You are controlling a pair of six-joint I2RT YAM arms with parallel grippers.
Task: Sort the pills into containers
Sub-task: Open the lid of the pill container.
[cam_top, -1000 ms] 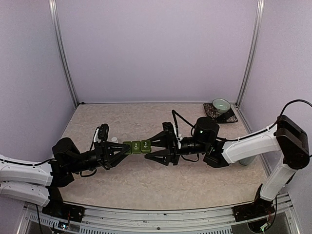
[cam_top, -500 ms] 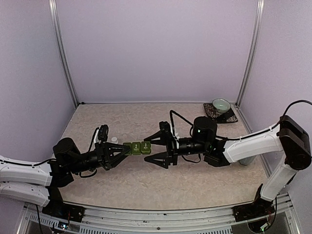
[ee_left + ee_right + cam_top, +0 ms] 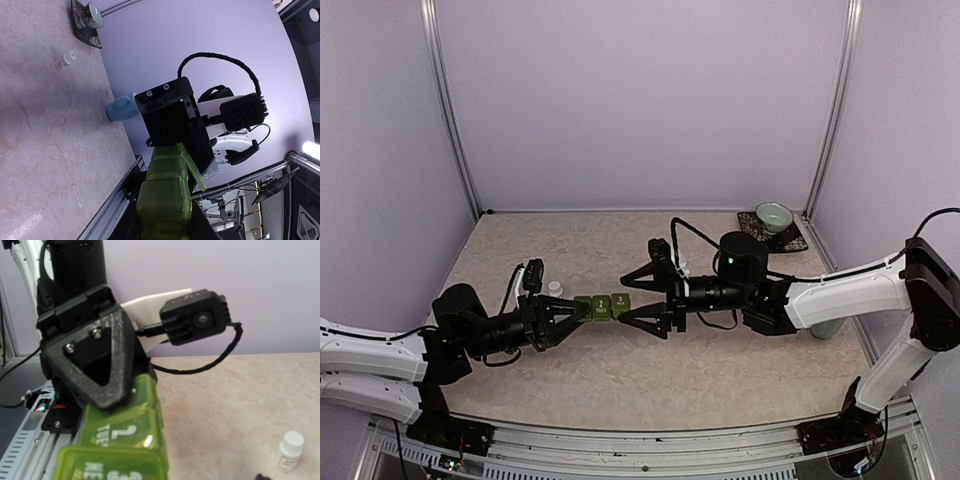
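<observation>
while left claw (image 3: pixel 582 309) grips the containers (image 3: pixel 604 306), right claw (image 3: pixel 627 299) spread

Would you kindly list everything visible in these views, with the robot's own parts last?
pill container strip: one, dark green, centre, gripped by left tool
small bottle: one, white, on table beside left arm
bowl: one, pale green, on the saucer
saucer: one, dark, far right corner
mug: one, pale blue, right side of table
table: one, beige
left tool: one, black, shut on the strip
right tool: one, black, open at the strip's free end
</observation>
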